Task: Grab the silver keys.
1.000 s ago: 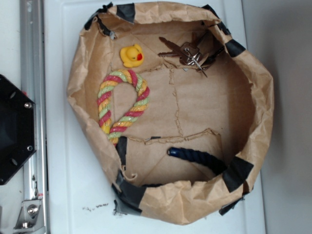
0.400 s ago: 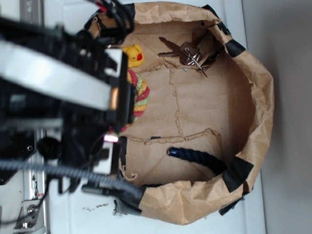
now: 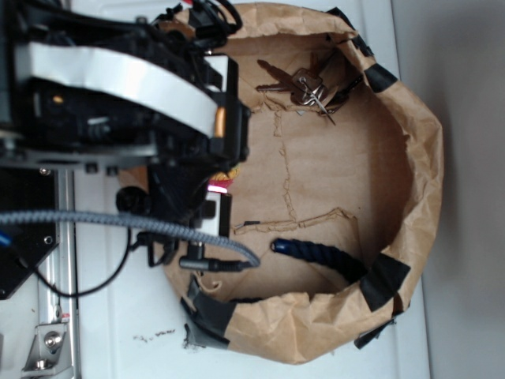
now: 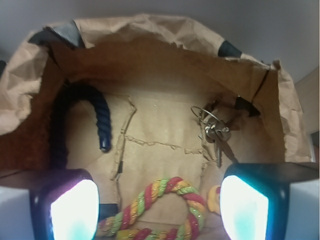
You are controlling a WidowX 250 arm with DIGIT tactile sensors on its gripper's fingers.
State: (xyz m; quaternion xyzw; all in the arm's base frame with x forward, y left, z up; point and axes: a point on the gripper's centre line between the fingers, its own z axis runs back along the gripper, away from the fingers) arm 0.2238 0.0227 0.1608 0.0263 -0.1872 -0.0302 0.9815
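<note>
Silver keys [image 4: 216, 134] against bag [image 4: 150, 35] wall; hand [image 4: 160, 202] apparently open, apart.

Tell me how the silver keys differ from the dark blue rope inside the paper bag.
The silver keys are flat dull metal pieces bunched on a thin shiny wire ring; the dark blue rope is one thick twisted cord bent in an arch. The keys lie near one wall of the paper bag, the rope near the opposite wall. Both rest on the bag floor, and nothing touches them.
</note>
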